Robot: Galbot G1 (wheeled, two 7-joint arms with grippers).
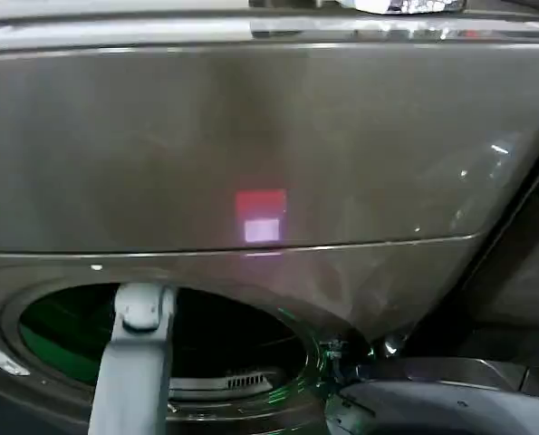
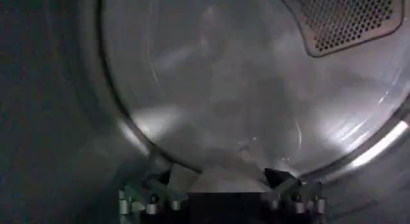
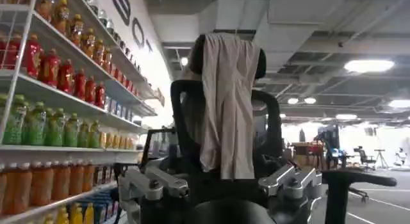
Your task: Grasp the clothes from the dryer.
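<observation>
The clothes, a pale bundle, lie at the drum bottom inside the dryer, between the parted fingers of the left hand. Right hand: fingers apart, holding nothing, facing an office chair.

The dryer is showing a dark bronze-grey front with a pinkish-red and pale square glowing on it, and green light is tinting the drum mouth. The left arm is looking light grey. Inside, the drum is shining silvery grey, with a perforated dotted panel. Red, orange, yellow and green bottles are lining white shelves, and a beige cloth is hanging on a black chair.
</observation>
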